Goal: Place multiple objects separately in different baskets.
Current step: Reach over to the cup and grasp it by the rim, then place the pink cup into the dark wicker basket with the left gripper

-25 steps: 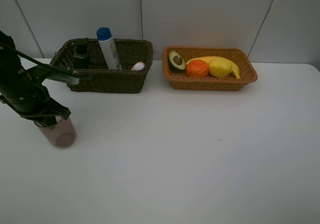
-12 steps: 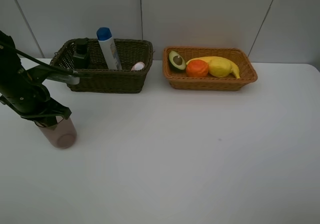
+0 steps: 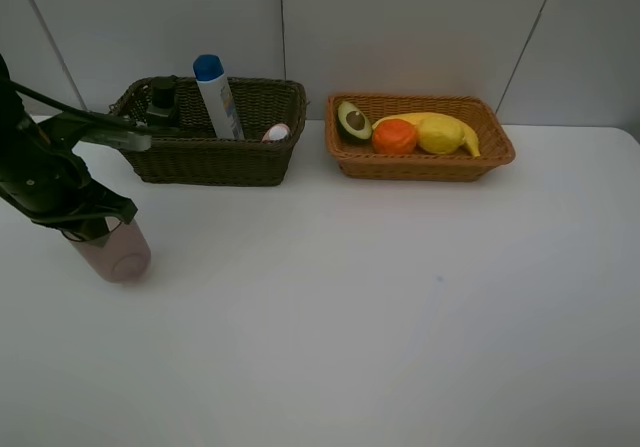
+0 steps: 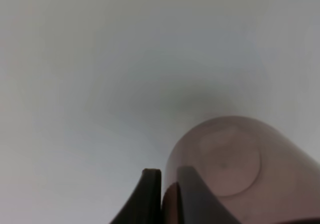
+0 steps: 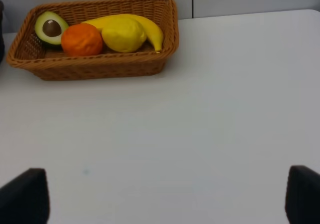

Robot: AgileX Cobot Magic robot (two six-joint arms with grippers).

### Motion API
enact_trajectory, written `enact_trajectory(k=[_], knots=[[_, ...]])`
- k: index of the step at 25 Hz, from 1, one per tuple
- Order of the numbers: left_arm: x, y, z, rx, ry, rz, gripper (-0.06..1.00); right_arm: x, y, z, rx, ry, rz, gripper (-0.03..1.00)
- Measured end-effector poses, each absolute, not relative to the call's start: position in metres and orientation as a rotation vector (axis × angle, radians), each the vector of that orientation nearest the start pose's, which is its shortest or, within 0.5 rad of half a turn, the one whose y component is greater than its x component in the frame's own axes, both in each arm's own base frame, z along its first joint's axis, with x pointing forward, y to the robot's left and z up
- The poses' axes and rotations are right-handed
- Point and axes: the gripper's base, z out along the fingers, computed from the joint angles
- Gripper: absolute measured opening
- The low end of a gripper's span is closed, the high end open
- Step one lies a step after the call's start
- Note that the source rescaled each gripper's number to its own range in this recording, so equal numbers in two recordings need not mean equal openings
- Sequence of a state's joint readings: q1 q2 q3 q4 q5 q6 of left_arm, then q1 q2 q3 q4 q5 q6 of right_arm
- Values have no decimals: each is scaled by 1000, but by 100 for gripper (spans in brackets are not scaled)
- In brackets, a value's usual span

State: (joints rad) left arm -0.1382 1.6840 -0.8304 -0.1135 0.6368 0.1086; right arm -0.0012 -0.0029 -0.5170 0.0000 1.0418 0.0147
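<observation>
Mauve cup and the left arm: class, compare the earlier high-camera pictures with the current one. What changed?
The left gripper, shut on the mauve cup, has raised it slightly, up and a little left in the high view. Both baskets and their contents stayed put.

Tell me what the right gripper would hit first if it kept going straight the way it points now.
Probably the bare white table: the open right gripper looks down onto it. The orange-tan basket sits farther off, left of centre; depth is unclear.
</observation>
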Motion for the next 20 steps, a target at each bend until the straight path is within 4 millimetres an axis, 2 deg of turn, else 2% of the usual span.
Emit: enact_trajectory(k=[4, 10, 20], knots=[[282, -46, 165, 249, 2996, -129, 0, -7, 0, 283, 16, 2005, 9, 100], [301, -50, 197, 269, 2994, -146, 0, -7, 0, 283, 16, 2005, 9, 100], [335, -58, 258, 255, 2832, -200, 0, -7, 0, 283, 16, 2005, 9, 100]])
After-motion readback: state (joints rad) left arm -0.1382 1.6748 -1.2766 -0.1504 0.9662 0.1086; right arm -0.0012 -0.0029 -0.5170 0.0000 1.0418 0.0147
